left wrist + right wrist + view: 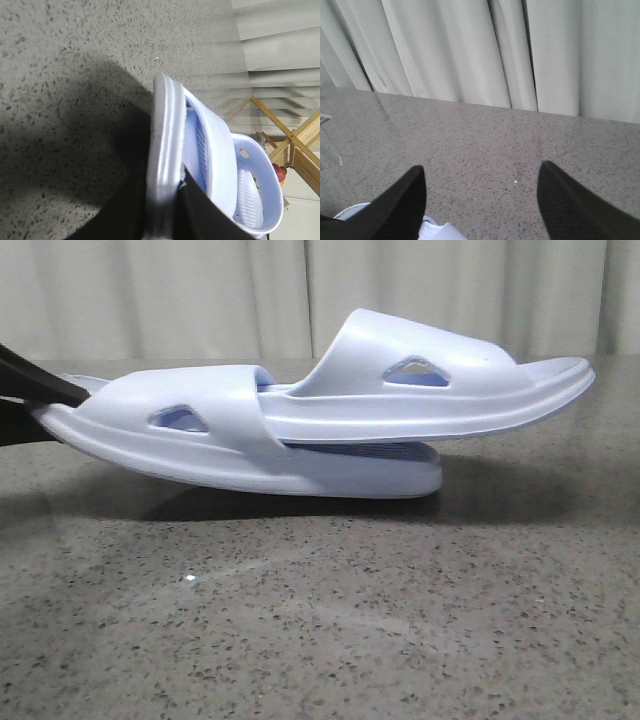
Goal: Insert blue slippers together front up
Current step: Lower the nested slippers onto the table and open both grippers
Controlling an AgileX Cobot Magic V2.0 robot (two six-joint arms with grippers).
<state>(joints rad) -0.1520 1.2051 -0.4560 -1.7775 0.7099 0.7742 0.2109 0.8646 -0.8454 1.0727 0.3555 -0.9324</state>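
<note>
Two pale blue slippers are nested together in the front view. The lower slipper (pixel 210 445) has its strap at the left. The upper slipper (pixel 430 390) passes through that strap and sticks out to the right, raised above the table. My left gripper (pixel 70 390) comes in from the far left and is shut on the end of the lower slipper. In the left wrist view my left gripper (pixel 165 172) clamps that slipper's thick sole edge (pixel 167 125), with the other slipper (pixel 255 200) behind. My right gripper (pixel 481 169) is open and empty above the table, with a slipper corner (pixel 440 232) beside one finger.
The grey speckled stone table (pixel 320 620) runs back to a pale curtain (pixel 470 50). A wooden rack (pixel 295 145) stands beyond the table in the left wrist view. A clear object (pixel 326 125) sits at the edge of the right wrist view.
</note>
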